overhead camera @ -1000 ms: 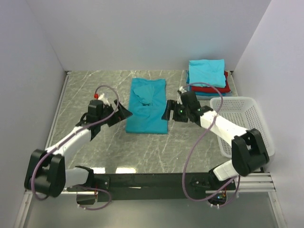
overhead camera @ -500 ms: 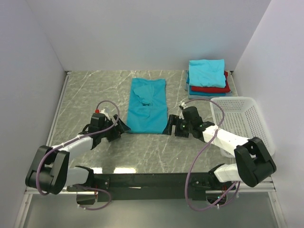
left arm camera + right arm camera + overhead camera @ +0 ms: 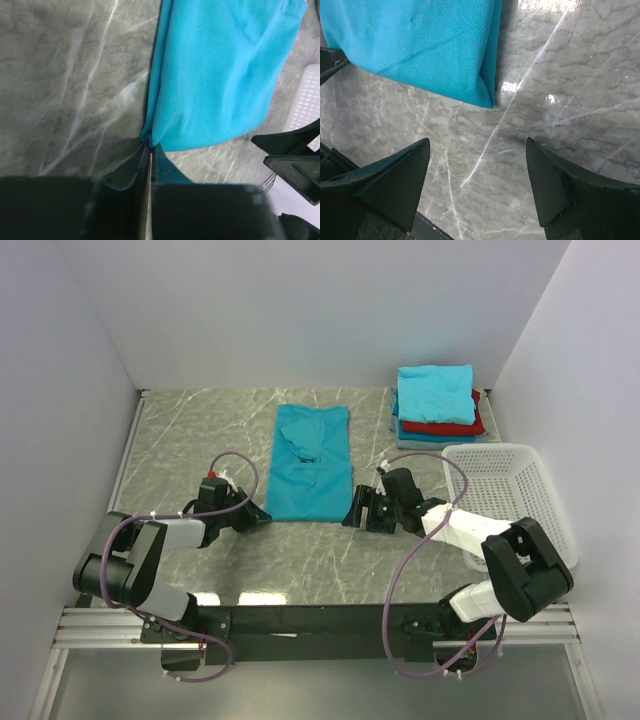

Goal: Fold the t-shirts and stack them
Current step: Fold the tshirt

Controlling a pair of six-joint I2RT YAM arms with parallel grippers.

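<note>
At the table's [image 3: 190,435] centre lies a teal t-shirt [image 3: 310,465], folded into a long strip; the cross fold is not yet done. The folded stack [image 3: 437,405] sits at 2 o'clock. The left gripper [image 3: 258,517] pinches the shirt's 7 o'clock corner. The right gripper [image 3: 352,512], jaws spread, hovers beside the 5 o'clock corner.

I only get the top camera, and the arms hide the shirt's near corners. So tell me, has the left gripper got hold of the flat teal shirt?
Observer: Yes. The left wrist view shows the left gripper shut, with the near left corner of the teal t-shirt pinched at its tips.
Operator: And the right one?
Observer: The right gripper is wide open. The shirt's near right corner lies on the table just ahead of its fingers, untouched.
</note>
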